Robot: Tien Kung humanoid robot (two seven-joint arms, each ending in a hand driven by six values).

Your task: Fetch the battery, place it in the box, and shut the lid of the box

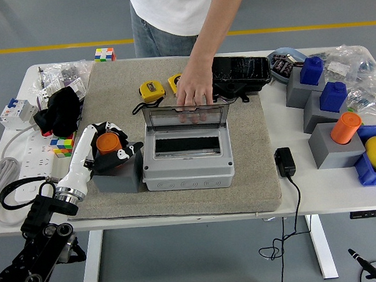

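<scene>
The head view looks down on a white table set on a grey floor crossed by a yellow line at the far side. A beige mat covers the middle of the table. On the mat sits a grey box, its transparent lid standing upright along the far edge, the dark slot inside open to view. A person stands at the far side in a white shirt, and the person's hand rests on the top edge of the lid, fingertips over it.

Just left of the box, touching it or nearly so, is a grey block with the orange battery standing in it. The battery is a short cylinder, its long axis upright, its flat top facing up. The left hand comes in from the near left on a white forearm and wraps the battery: dark fingers curl round its near and right sides, others round its far side, so the grip is closed on it. The battery sits inside that grasp, left of the box and level with its middle.

To the right, 2 blue cylinders and 1 orange cylinder stand on grey blocks, near a blue bin holding a yellow object. A black adapter lies right of the mat.
</scene>
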